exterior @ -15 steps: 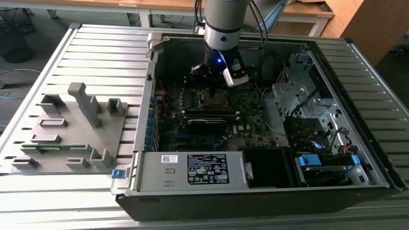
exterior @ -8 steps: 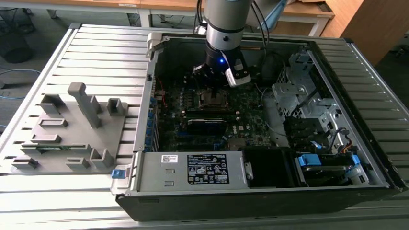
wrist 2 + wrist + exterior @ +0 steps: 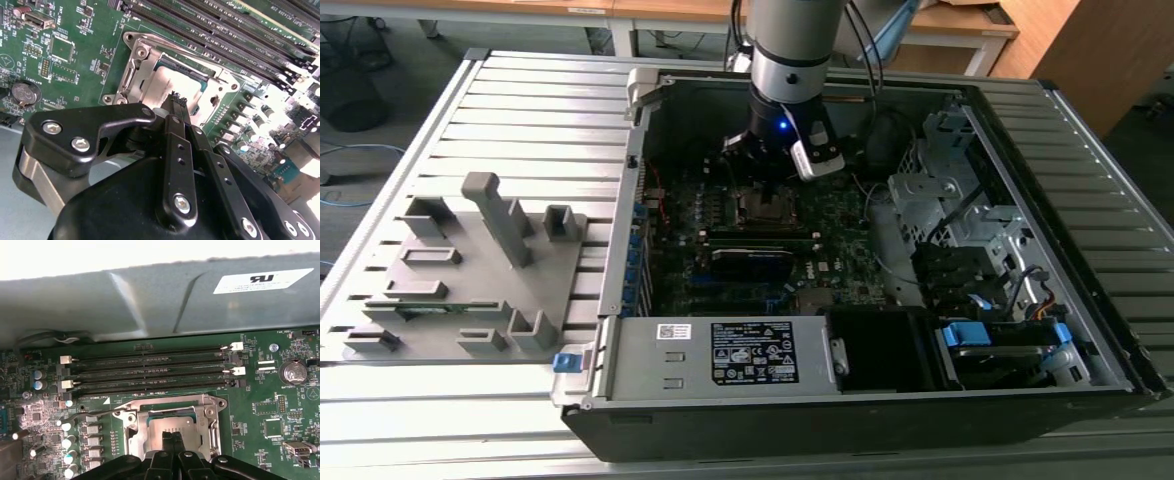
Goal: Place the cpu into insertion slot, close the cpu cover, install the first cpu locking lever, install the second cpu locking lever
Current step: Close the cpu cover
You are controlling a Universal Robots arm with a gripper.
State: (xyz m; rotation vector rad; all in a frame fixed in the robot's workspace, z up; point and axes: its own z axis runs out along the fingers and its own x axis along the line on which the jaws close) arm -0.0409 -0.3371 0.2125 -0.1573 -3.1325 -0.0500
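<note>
Ext. view: arm reaches down into the open PC case [image 3: 1067,250], gripper [image 3: 767,192] right over the insertion slot [image 3: 766,208] near board centre. Grey box [image 3: 654,362] with white label [image 3: 750,352] sits at 6 o'clock from the slot; its print is too small to make out. A grey jig plate [image 3: 467,270] lies at 9 o'clock, outside the case. In both wrist views the fingers [image 3: 167,442] are pressed together w/ nothing between them, tips just above the cpu [image 3: 167,426], contact unclear. The cpu sits in the slot, seen through the cut-out of the cpu cover [image 3: 214,422], which lies flat on it. The gripper [image 3: 176,100] hides the near edge of the cover [image 3: 134,75]. 1 thin lever [image 3: 90,413] sticks out beside the socket; can't tell if hooked. 4 memory slots [image 3: 150,372], coin cell [image 3: 293,372] and a white sticker [image 3: 265,280] on the grey wall are nearby; board lettering is tiny.
</note>
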